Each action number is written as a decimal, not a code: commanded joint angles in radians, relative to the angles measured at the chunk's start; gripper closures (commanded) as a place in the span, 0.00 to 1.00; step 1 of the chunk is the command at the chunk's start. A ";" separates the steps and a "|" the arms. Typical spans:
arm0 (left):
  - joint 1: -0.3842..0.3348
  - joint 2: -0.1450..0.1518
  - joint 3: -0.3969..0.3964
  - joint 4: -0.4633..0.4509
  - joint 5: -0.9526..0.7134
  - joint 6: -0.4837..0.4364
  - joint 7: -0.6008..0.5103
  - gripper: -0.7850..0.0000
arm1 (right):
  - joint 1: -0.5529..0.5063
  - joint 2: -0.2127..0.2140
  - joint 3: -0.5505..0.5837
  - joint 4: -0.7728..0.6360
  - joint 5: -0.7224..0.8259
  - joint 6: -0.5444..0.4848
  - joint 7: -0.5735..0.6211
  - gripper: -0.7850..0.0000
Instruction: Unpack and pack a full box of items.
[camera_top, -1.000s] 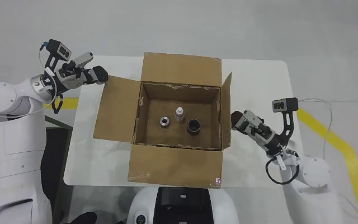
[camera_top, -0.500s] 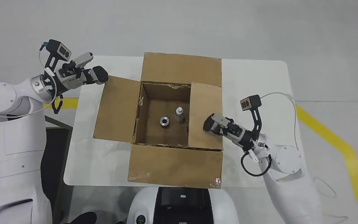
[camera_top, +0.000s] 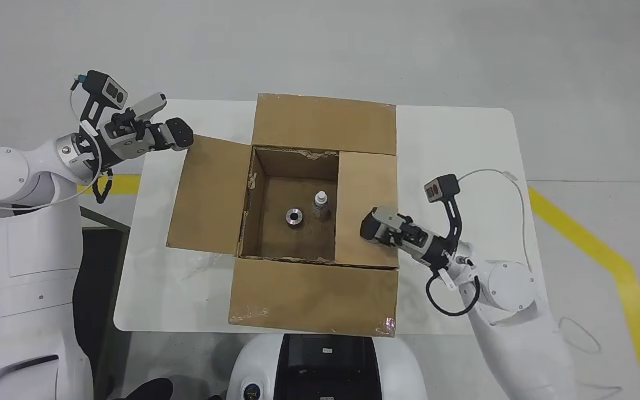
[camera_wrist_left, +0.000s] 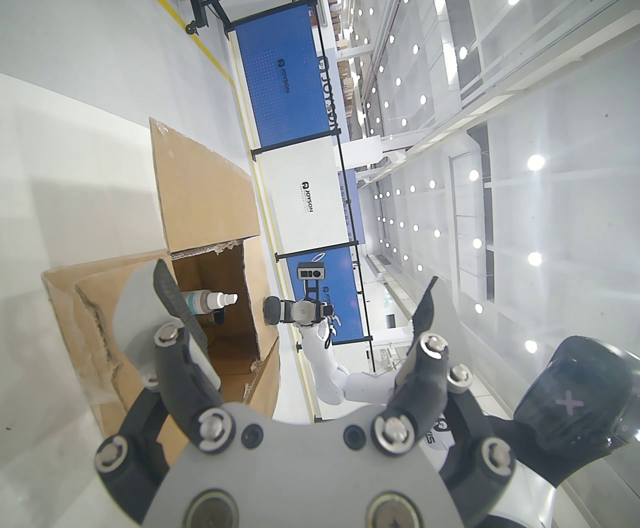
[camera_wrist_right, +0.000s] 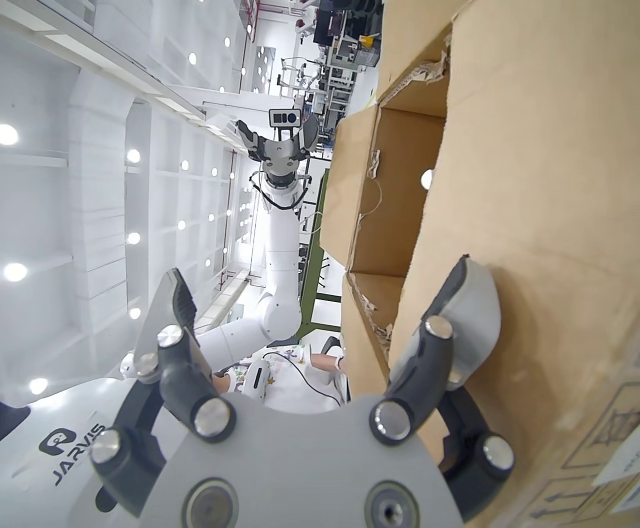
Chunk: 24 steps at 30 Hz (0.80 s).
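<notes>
Packing, likely flap-closing step. Box (camera_top: 313, 292) mid-table, bottle (camera_top: 321, 203) inside. Right gripper (camera_top: 371, 226), fingers apart, one pad on the right flap (camera_top: 367, 190) folded over the opening. Left gripper (camera_top: 181, 133), fingers apart, far left. Next: press flap flat

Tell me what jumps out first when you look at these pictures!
A big brown cardboard box sits in the middle of the white table, three flaps spread out and its right flap folded over the opening. The right gripper, open, has one finger against that flap. Inside stand a small spray bottle and a little round thing beside it.
</notes>
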 joint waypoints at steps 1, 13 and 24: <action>0.000 0.000 0.000 0.000 0.000 0.000 0.000 0.00 | 0.000 0.001 0.000 0.000 -0.001 0.000 -0.001 0.00; 0.000 0.000 0.000 0.000 0.000 0.000 0.000 0.00 | -0.007 0.012 0.055 -0.047 0.002 -0.039 -0.041 0.00; 0.000 0.000 0.000 0.000 0.000 0.000 0.000 0.00 | -0.121 0.041 0.269 -0.120 -0.055 -0.021 -0.040 0.00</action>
